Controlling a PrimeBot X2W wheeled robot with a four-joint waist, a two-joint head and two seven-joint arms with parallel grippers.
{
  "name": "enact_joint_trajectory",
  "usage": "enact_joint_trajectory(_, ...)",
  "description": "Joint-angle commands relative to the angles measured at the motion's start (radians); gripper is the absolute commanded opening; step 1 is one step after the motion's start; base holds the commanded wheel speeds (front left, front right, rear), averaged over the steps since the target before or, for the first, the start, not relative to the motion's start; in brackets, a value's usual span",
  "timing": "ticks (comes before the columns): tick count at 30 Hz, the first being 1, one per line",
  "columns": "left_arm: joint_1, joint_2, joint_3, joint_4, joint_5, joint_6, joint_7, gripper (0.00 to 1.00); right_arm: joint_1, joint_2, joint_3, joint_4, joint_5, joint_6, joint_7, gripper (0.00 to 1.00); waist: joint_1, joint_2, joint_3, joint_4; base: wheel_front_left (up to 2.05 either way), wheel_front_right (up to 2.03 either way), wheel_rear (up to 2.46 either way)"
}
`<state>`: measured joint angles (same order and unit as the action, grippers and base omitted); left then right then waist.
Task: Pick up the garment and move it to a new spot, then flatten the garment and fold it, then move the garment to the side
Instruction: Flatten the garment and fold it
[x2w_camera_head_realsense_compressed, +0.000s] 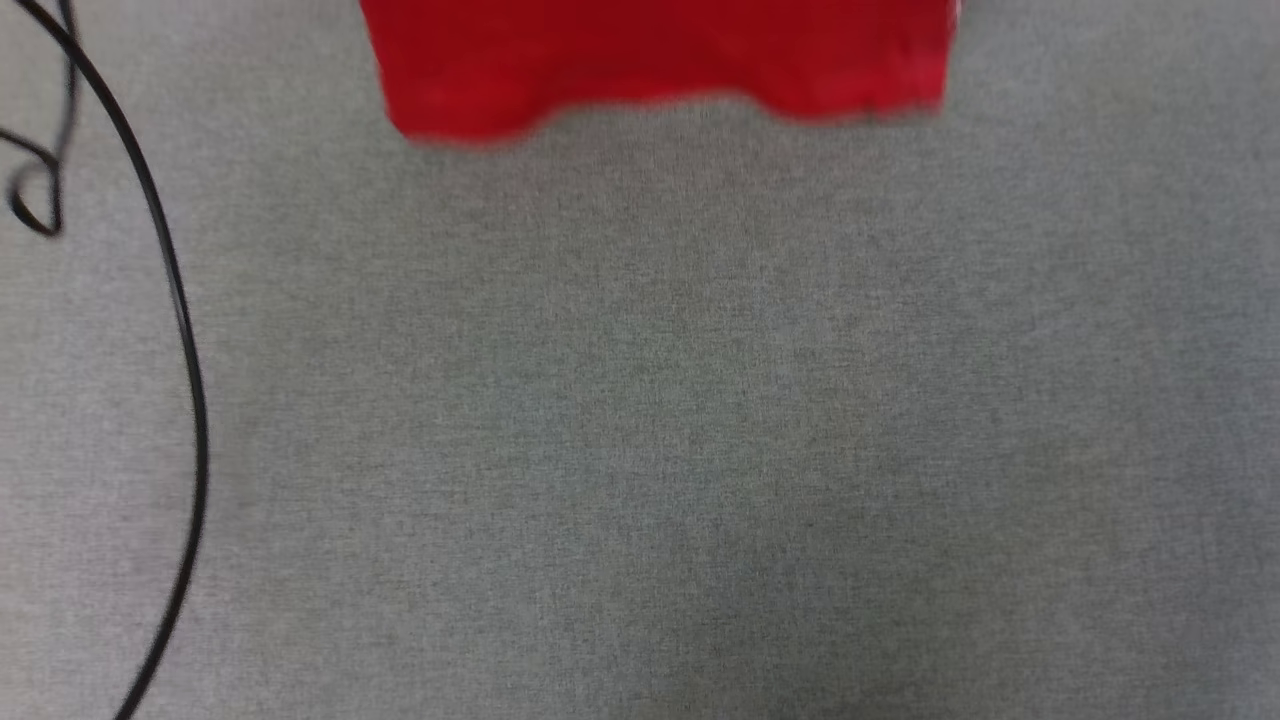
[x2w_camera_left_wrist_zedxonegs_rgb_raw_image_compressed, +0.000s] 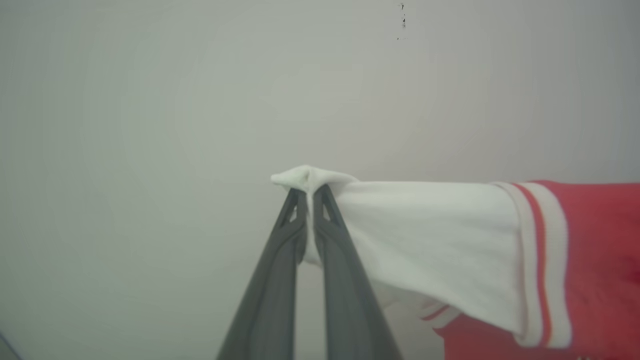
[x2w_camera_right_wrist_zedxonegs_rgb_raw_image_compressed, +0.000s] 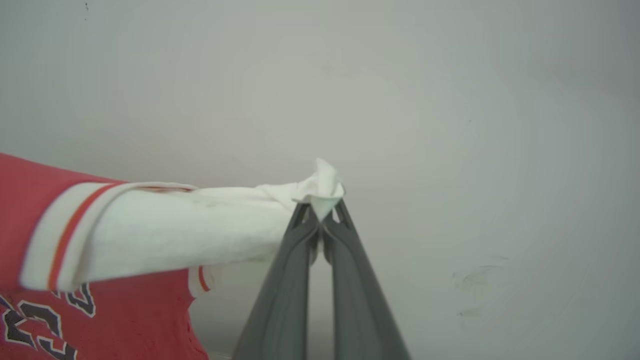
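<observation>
Our left jaws are pinched almost shut on the tip of a white sleeve (x2w_camera_left_wrist_zedxonegs_rgb_raw_image_compressed: 425, 235), the dark fingers (x2w_camera_left_wrist_zedxonegs_rgb_raw_image_compressed: 345, 280) nearly meeting with a tuft of cloth poking out above them. Our right jaws are closed tight on the tip of the other sleeve (x2w_camera_right_wrist_zedxonegs_rgb_raw_image_compressed: 190, 225) in the same way. From each grip the sleeve runs sideways, taut, past striped trim (x2w_camera_left_wrist_zedxonegs_rgb_raw_image_compressed: 537, 260) into the red body, so the garment (x2w_camera_head_realsense_compressed: 650, 60) hangs spread between our two arms in front of a pale wall (x2w_camera_left_wrist_zedxonegs_rgb_raw_image_compressed: 150, 100), with its black lettering (x2w_camera_right_wrist_zedxonegs_rgb_raw_image_compressed: 30, 315) showing in the right wrist view. In the head view its red hem lies at the top edge, blurred, over the grey surface (x2w_camera_head_realsense_compressed: 640, 400); we cannot tell whether the hem touches it. A black cable (x2w_camera_head_realsense_compressed: 190, 400) curves down the left side, well apart from the cloth. We judge that we are in the first step, carrying the garment to its new spot. The next move calls for lowering both arms together, hem first, with the sleeves pulled apart so the body lays out flat without bunching, and opening the jaws once the cloth rests on the surface
</observation>
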<state>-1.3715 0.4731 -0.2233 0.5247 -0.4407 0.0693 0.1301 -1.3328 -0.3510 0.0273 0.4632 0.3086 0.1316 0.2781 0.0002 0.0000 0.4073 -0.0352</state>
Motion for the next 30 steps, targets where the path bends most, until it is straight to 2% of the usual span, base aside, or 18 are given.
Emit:
enact_joint_trajectory(1, -0.043, 0.011, 0.011, 0.019, 0.002, -0.001, -0.016, 0.0, -0.053, -0.012, 0.005, 0.021, -0.011, -0.002, -0.016, 0.0, -0.0002, 0.0, 0.032, -0.004, 0.0, 0.0, 0.0)
enact_joint_trajectory(9, -0.189, 0.007, -0.004, 0.109, 0.015, -0.023, -0.044, 0.0, -0.231, -0.004, 0.04, 0.151, -0.021, -0.002, -0.057, 0.0, -0.0002, 0.0, 0.106, 0.003, 0.0, 0.0, 0.0)
enact_joint_trajectory(15, -0.239, -0.032, -0.023, 0.182, -0.001, -0.056, -0.061, 0.0, -0.314, 0.018, 0.083, 0.258, 0.004, -0.002, -0.081, 0.0, -0.0002, 0.0, 0.177, 0.019, 0.0, 0.0, 0.0)
enact_joint_trajectory(23, -0.165, -0.061, -0.013, 0.328, -0.049, -0.101, -0.108, 0.0, -0.264, 0.039, 0.185, 0.372, 0.076, -0.002, -0.141, 0.0, -0.0002, 0.0, 0.211, 0.017, 0.0, 0.0, 0.0)
enact_joint_trajectory(30, -0.03, -0.071, 0.017, 0.446, -0.115, -0.143, -0.157, 0.0, -0.118, 0.031, 0.279, 0.409, 0.188, -0.002, -0.196, 0.0, -0.0002, 0.0, 0.171, 0.003, 0.0, 0.0, 0.0)
